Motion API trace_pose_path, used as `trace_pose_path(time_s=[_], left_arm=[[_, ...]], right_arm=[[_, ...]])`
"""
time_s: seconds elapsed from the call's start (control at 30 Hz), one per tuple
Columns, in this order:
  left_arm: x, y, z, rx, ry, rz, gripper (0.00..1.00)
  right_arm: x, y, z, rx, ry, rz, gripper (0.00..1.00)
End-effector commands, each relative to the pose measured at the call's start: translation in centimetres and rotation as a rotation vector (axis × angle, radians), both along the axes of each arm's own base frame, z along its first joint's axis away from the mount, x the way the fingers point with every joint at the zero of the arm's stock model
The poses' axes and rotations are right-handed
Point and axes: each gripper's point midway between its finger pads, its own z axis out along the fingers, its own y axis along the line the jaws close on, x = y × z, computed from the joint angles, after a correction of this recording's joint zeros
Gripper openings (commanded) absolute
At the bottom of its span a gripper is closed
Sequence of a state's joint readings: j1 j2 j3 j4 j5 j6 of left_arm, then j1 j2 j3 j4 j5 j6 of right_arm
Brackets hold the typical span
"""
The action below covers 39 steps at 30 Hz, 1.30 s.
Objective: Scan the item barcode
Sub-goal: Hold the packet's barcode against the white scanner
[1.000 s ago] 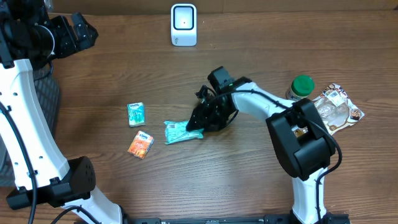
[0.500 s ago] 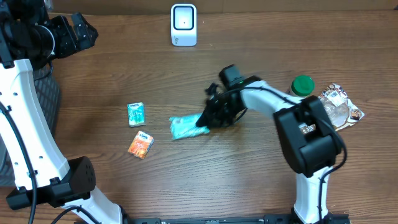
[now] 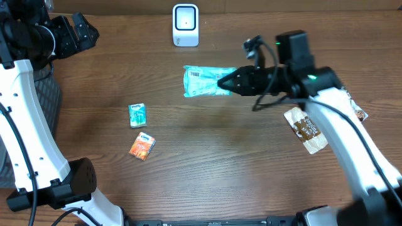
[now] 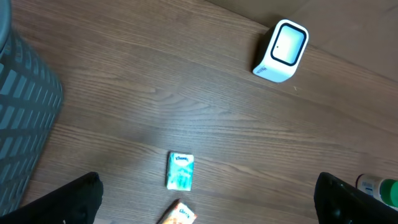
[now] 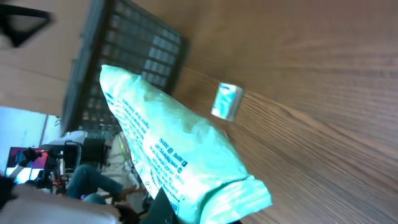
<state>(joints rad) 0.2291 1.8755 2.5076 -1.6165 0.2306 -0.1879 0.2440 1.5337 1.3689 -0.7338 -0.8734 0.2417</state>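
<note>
At the top centre of the table point(image 3: 207, 169), overhead view, the white scanner point(image 3: 186, 25) stands with its pale window showing. Just below it and a little to one side we see the teal packet point(image 3: 204, 82), lying lengthwise across the view with a printed face up.

The right gripper point(image 3: 227, 81) pinches the packet by the end nearest the right arm, its jaws pressed together on the crimped seal. The right wrist view agrees: the packet point(image 5: 168, 149) juts away from the fingers. We can see lines of small print on it, and a barcode near its free end. The packet appears held clear of the wood and does not touch the scanner.

The left gripper point(image 3: 86, 31) sits at the far upper corner on the left side, well apart from the packet. Its jaws are spread wide with nothing between them. In the left wrist view only its two dark fingers point(image 4: 68, 199) show, at the lower corners.

Other items:
- A green tissue pack point(image 3: 137, 115) and an orange tissue pack point(image 3: 142, 145) lie flat, near each other.
- A dark mesh basket point(image 3: 49, 94) stands at the table's edge by the left arm.
- A brown snack wrapper point(image 3: 306, 130) lies beside the right arm.
- A green-capped bottle point(image 4: 380, 186) shows at the edge of the left wrist view.
</note>
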Motion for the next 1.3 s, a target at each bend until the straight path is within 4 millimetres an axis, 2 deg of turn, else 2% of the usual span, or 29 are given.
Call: trace_pose_path(time_s=[0.0, 0.23, 0.37, 0.5, 0.67, 0.83, 0.93, 1.1, 1.27], left_arm=[[-0.3, 0.0, 0.7, 0.000, -0.018, 0.009, 1.00], [-0.3, 0.0, 0.7, 0.000, -0.018, 0.010, 1.00], [-0.3, 0.0, 0.7, 0.000, -0.018, 0.009, 1.00], [-0.3, 0.0, 0.7, 0.000, -0.018, 0.009, 1.00], [-0.3, 0.0, 0.7, 0.000, -0.018, 0.009, 0.99], [-0.3, 0.0, 0.7, 0.000, -0.018, 0.009, 1.00], [-0.3, 0.0, 0.7, 0.000, -0.018, 0.009, 0.99], [-0.3, 0.0, 0.7, 0.000, -0.018, 0.009, 1.00], [-0.3, 0.0, 0.7, 0.000, -0.018, 0.009, 0.99]], right_arm=[[-1.2, -1.2, 4.1, 0.038, -0.097, -0.009, 0.04], [-2.4, -1.4, 5.2, 0.036, -0.105, -0.010, 0.04], [-1.7, -1.1, 5.2, -0.084, -0.142, -0.074, 0.04], [0.1, -0.3, 7.0, -0.250, -0.247, -0.176, 0.04], [4.1, 0.3, 10.5, -0.447, -0.438, -0.318, 0.04], [10.3, -0.3, 12.8, -0.710, -0.721, -0.549, 0.04], [14.3, 0.4, 13.3, -0.832, -0.885, -0.657, 0.04], [19.8, 3.0, 10.4, -1.103, -1.144, -0.529, 0.04], [23.6, 4.9, 6.7, -1.302, -1.307, -0.419, 0.04]])
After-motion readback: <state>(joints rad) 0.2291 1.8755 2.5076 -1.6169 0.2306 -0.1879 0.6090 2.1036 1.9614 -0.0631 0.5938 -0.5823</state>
